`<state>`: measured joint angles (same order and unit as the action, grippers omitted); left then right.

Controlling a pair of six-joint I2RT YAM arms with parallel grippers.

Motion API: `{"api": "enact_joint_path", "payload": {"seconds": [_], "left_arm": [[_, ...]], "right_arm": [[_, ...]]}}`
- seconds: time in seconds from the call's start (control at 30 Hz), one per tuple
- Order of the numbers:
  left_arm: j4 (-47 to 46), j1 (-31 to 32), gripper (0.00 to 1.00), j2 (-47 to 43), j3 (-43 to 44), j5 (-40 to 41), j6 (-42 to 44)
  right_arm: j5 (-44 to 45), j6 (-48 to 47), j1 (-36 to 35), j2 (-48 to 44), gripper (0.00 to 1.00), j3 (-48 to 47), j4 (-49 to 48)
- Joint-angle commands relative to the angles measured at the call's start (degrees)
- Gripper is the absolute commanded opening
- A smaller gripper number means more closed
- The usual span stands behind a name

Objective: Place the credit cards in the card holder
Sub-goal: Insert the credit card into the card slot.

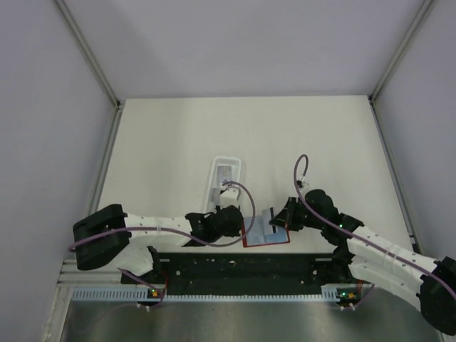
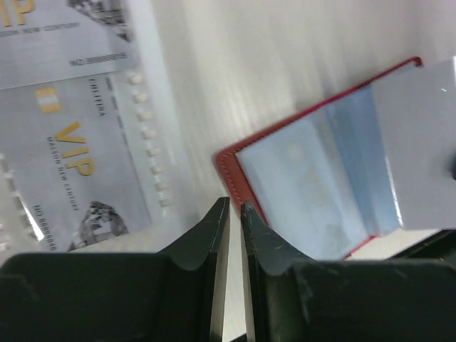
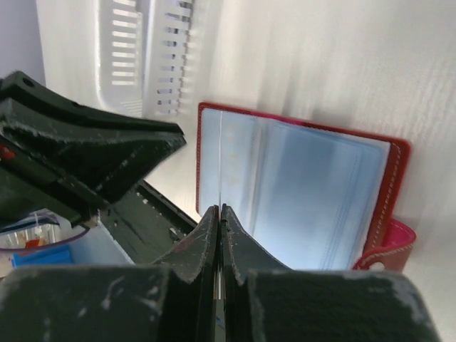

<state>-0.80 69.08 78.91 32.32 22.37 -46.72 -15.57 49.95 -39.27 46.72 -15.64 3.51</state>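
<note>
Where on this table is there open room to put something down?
Bare table runs from the white tray to the far edge, and along both sides. Crowded: the near middle, where left gripper and right gripper flank the open card holder.

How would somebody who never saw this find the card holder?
At the near edge of the white table, look between the left gripper and the right gripper. The card holder lies open there, near the long white tray. It is the only red thing, with pale clear pockets inside.
</note>
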Motion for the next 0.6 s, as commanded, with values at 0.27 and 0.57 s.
{"api": "enact_joint_path", "payload": {"seconds": [0.27,0.57], "left_arm": [[6.07,-6.94,0.17,-5.08,-1.64,4.26,-2.86],[1.24,-6.24,0.03,-2.63,-1.46,-6.72,0.75]], "right_arm": [[1.16,-0.91,-0.46,-1.28,0.00,1.93,1.95],[-2.26,0.85,-0.46,1.26,0.00,5.18,-6.84]]}}
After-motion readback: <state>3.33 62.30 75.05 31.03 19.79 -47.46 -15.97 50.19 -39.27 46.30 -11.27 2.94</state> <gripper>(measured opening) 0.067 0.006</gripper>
